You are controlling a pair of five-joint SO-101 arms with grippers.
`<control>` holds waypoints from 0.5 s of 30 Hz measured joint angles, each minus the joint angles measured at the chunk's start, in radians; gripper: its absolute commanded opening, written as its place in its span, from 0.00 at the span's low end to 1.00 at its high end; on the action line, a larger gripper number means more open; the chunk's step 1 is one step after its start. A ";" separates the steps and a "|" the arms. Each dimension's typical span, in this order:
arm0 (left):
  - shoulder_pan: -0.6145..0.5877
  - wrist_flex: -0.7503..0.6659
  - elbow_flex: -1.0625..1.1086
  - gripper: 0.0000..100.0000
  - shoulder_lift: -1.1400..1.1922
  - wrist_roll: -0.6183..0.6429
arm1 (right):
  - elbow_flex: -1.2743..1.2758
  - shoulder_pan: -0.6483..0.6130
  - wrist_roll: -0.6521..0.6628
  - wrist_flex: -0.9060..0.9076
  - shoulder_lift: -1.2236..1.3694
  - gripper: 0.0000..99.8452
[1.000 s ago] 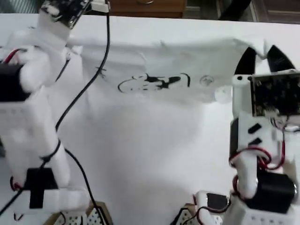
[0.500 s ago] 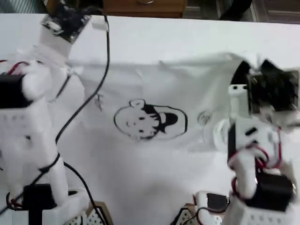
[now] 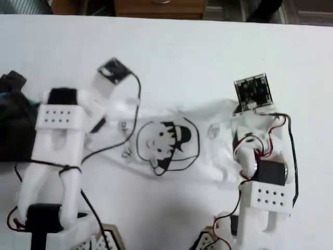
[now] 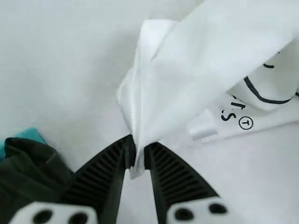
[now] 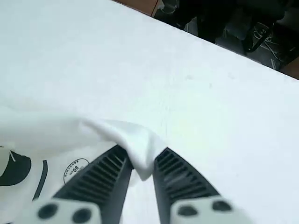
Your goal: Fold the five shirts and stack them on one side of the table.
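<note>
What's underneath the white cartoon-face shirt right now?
Around the white fabric shirt with the cartoon face, only the white tabletop shows beneath. Its bunched, doubled-over layers hide whatever lies directly under them.

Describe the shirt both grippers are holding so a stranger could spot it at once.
On the white table, look between the two arms. The white shirt stretched between them bears a black-outlined cartoon face, unlike the dark heap of clothes at the table's left edge.

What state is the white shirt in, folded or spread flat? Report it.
Partly folded, not spread: the shirt is gathered into a narrow band, its ends pinched by the left gripper and right gripper.
</note>
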 measured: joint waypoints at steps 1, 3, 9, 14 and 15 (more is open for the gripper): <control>0.000 -0.035 0.014 0.08 0.000 -0.002 | 0.005 0.000 0.000 -0.003 0.000 0.02; -0.005 -0.115 0.035 0.15 0.000 -0.002 | 0.006 0.000 0.000 -0.006 0.000 0.02; 0.002 -0.298 0.012 0.13 0.187 0.002 | 0.006 0.000 0.002 -0.006 0.000 0.02; 0.002 -0.275 -0.198 0.12 0.476 0.112 | 0.006 0.032 0.002 -0.006 0.000 0.02; 0.002 -0.255 -0.250 0.12 0.525 0.135 | 0.006 0.041 0.002 -0.006 0.000 0.02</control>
